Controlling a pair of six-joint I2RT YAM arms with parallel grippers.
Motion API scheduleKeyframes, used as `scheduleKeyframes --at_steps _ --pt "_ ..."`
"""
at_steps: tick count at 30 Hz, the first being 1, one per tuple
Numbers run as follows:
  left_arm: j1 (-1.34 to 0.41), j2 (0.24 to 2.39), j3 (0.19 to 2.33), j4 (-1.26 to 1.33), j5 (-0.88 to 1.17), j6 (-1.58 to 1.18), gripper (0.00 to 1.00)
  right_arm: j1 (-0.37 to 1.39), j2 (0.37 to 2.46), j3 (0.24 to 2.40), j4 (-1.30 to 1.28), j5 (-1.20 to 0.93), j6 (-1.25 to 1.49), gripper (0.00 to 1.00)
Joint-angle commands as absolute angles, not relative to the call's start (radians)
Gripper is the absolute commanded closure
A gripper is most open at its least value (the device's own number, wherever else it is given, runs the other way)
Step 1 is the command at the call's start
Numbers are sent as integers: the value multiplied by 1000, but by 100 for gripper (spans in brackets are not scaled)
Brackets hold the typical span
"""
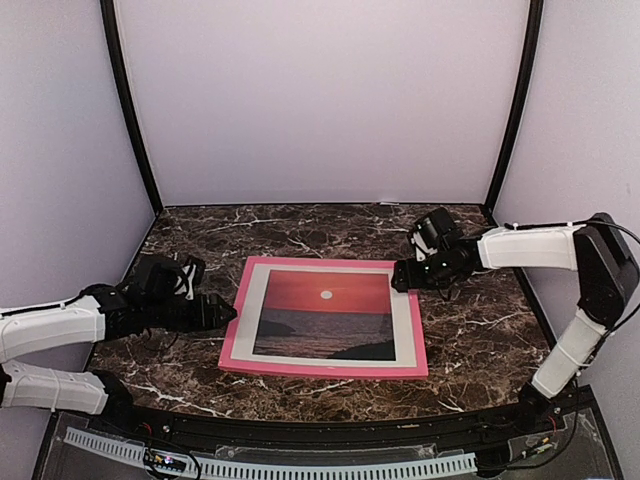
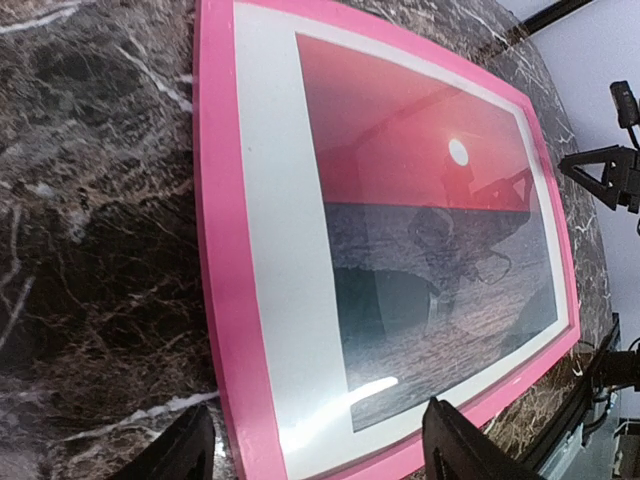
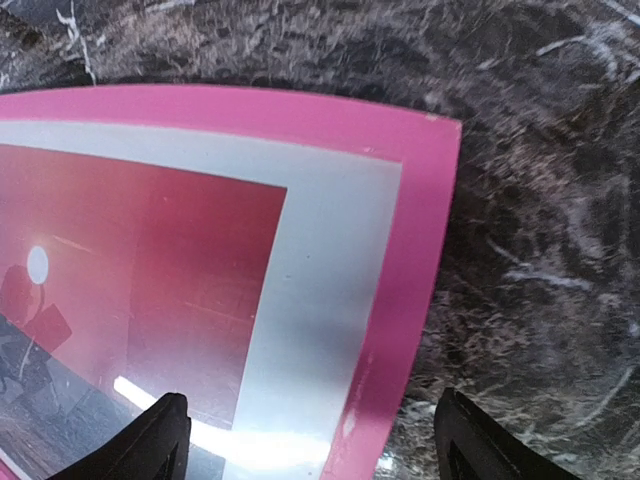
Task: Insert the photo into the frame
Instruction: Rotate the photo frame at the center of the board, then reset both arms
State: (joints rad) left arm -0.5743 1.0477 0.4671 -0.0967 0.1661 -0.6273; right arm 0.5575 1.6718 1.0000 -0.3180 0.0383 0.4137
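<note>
The pink frame (image 1: 320,366) lies flat on the dark marble table, and the photo (image 1: 325,315), a red sunset with a white border, sits inside it under the pane. My left gripper (image 1: 228,312) is at the frame's left edge. In the left wrist view its open jaws (image 2: 315,430) straddle a corner of the frame (image 2: 225,280) and the photo (image 2: 420,230). My right gripper (image 1: 400,275) is at the far right corner. In the right wrist view it (image 3: 315,415) stands open over the frame rail (image 3: 420,250) and the photo (image 3: 150,250), gripping nothing.
The marble table (image 1: 480,330) is enclosed by pale walls with black corner posts (image 1: 130,110). A ribbed cable strip (image 1: 300,468) runs along the near edge.
</note>
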Motion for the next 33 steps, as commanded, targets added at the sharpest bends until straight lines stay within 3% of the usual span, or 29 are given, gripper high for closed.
scheduleKeyframes --at_steps 1,6,9,16,33 --pt "-578 954 529 -196 1 -567 24 564 1532 1017 -337 135 360 13" --pt "-578 896 618 -222 -190 -465 16 564 1418 1008 -350 185 318 8" --pt "-578 896 678 -252 -278 -416 4 564 1354 1010 -358 222 296 5" --pt "-566 912 821 -284 -426 -310 1 565 1209 1022 -382 295 237 1" --pt "-390 844 804 -229 -240 -222 1 560 904 871 -368 381 214 1"
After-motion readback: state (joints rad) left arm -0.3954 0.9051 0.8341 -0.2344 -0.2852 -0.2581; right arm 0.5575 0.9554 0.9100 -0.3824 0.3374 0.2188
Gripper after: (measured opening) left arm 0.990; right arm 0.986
